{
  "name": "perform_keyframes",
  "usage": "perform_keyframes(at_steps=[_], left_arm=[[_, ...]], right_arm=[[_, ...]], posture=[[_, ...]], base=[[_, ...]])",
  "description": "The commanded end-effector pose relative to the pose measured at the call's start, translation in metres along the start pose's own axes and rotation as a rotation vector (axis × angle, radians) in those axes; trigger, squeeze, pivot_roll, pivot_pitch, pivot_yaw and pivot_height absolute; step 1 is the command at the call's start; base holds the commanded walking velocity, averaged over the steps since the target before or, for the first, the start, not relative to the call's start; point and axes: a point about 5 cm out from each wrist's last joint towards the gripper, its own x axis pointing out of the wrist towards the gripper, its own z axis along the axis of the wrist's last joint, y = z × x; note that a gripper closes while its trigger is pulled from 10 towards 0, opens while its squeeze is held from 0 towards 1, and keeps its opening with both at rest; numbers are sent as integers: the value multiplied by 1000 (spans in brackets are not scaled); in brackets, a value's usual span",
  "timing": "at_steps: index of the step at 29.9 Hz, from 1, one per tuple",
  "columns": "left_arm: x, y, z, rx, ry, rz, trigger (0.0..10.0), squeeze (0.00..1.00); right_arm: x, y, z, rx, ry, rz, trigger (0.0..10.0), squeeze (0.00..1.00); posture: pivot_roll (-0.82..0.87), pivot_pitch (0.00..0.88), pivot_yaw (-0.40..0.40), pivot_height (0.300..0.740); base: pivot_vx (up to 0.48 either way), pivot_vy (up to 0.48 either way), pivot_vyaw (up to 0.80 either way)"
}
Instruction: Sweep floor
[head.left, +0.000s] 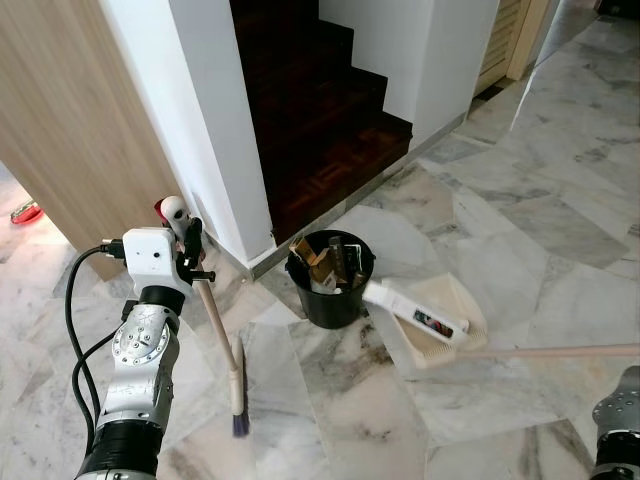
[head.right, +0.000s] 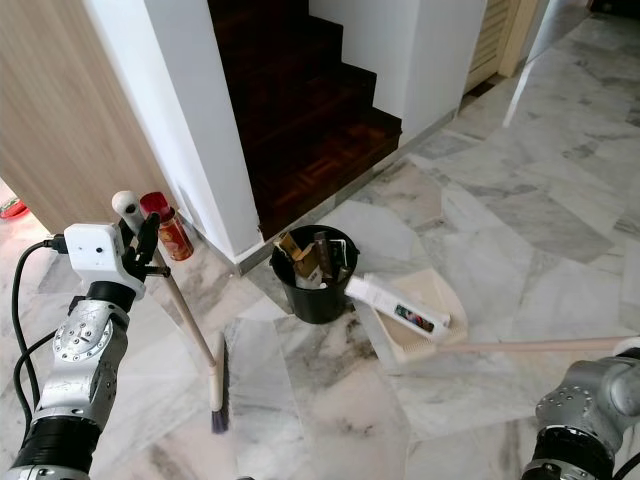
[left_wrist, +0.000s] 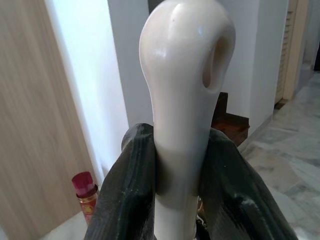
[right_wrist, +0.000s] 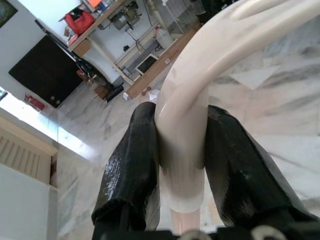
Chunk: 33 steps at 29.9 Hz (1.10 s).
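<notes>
On the marble floor (head.left: 520, 190) beside the black bin (head.left: 331, 280), the dustpan (head.left: 440, 320) is held by the clamped right gripper (right_wrist: 181, 165); the broom (head.left: 218, 340) is gripped by the left gripper (left_wrist: 180, 185). Sweeping toward the pan is judged next.

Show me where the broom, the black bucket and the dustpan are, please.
broom (head.left: 238, 392), left eye view, on its bristle head.
black bucket (head.left: 333, 303), left eye view, on its front wall.
dustpan (head.left: 455, 297), left eye view, on its bare tray.
</notes>
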Motion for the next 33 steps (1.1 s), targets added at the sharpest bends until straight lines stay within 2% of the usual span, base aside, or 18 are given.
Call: perform_keyframes(at_steps=[1,5,8,13,14,16,23,33], left_arm=[[4,3,8,16,-45,-1,10000,0],[4,3,9,16,-48,-2,10000,0],[5,2,10,16,-53,-3,10000,0],[5,2,10,16,-56,-4,10000,0],[5,2,10,15,-58,-4,10000,0],[4,1,11,15,-60,-5,10000,0],[4,1,12,17,-65,-1,10000,0],[3,-6,14,13,-83,-22,10000,0]], right_arm=[[2,6,3,73,0,-4,10000,0],[-2,11,0,106,13,15,10000,0],[-9,30,-2,99,8,93,10000,0],[-14,44,-4,118,17,143,10000,0],[-18,56,-5,103,11,196,10000,0],[-24,67,-5,101,4,250,10000,0],[-34,93,-4,134,5,338,10000,0],[-51,115,-17,81,44,470,10000,0]], posture=[[37,51,50,740],[41,36,49,740],[43,29,48,740],[45,16,44,740],[47,13,42,740],[49,12,40,740],[53,20,33,740],[57,23,23,740]], base=[[0,0,0],[0,0,0],[0,0,0],[0,0,0],[0,0,0],[0,0,0],[0,0,0],[0,0,0]])
